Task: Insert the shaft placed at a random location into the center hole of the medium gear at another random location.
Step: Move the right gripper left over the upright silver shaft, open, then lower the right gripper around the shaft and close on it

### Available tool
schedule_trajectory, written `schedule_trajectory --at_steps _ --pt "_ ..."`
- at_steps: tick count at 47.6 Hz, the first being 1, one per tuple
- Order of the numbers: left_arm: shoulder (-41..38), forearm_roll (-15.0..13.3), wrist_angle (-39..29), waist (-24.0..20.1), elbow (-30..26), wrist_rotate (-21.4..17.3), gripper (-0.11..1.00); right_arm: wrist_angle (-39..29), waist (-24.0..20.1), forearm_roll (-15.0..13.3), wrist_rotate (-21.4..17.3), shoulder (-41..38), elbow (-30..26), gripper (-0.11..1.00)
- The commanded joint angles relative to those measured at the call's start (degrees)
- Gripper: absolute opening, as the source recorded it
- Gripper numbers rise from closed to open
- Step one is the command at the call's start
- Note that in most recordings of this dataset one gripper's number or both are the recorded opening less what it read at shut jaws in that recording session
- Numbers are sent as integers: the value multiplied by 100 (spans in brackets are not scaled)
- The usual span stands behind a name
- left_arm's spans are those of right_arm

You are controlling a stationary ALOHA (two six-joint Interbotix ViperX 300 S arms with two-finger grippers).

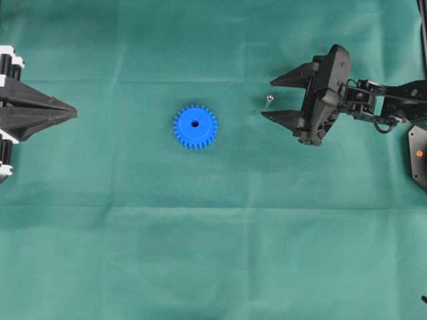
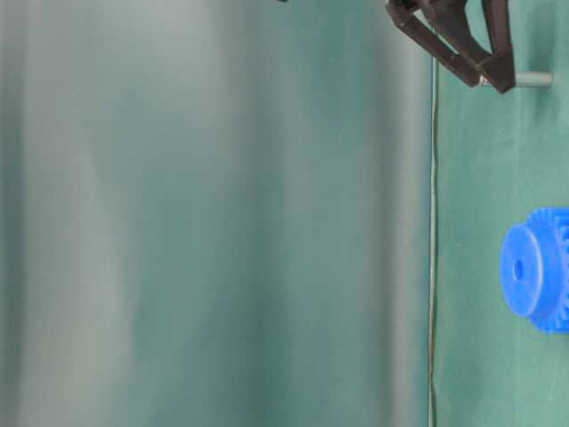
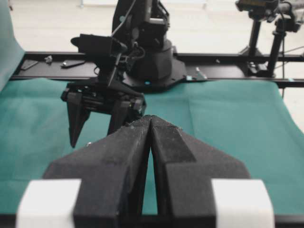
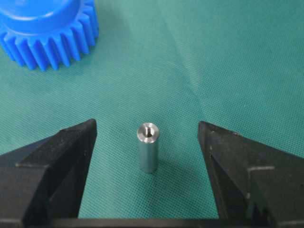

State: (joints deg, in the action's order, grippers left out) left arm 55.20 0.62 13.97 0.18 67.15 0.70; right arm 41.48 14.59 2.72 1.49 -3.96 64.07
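The shaft point(image 4: 147, 148), a small silvery pin, stands upright on the green cloth. My right gripper point(image 4: 147, 126) is open, one finger on each side of the pin, and neither finger touches it. From overhead the shaft point(image 1: 269, 99) sits level with the tips of the right gripper point(image 1: 267, 99). The blue medium gear point(image 1: 195, 127) lies flat to the left, its center hole point(image 1: 195, 124) facing up and empty. My left gripper point(image 1: 73, 113) rests at the left edge, shut with nothing in it, its tips point(image 3: 150, 119) pressed together.
Green cloth point(image 1: 213, 253) covers the whole table. A black plate with an orange dot point(image 1: 419, 155) lies at the right edge. The right arm's base point(image 3: 152, 61) and a black rail stand beyond the far edge of the cloth.
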Motion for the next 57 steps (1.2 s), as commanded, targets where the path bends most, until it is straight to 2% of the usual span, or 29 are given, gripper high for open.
schedule_trajectory --at_steps 1,6,10,14,19,21,45,57 --pt "-53 9 26 18 -105 0 0 105 26 18 79 44 -88 83" --pt "-53 9 18 9 -105 0 0 97 26 18 79 44 -88 76" --pt "-53 9 18 9 -97 0 0 97 26 0 79 44 -88 66" --pt "-53 9 0 9 -97 0 0 97 26 -26 88 44 -79 48" --pt "-53 9 -9 9 -97 0 0 105 26 -35 88 44 -88 19" --pt "-53 9 -9 9 -97 0 0 105 26 -35 88 44 -88 13" --pt "-53 9 -53 9 -97 9 0 44 26 -44 79 264 -123 13" --pt "-53 9 -53 9 -97 0 0 -844 26 -44 88 1090 -237 13"
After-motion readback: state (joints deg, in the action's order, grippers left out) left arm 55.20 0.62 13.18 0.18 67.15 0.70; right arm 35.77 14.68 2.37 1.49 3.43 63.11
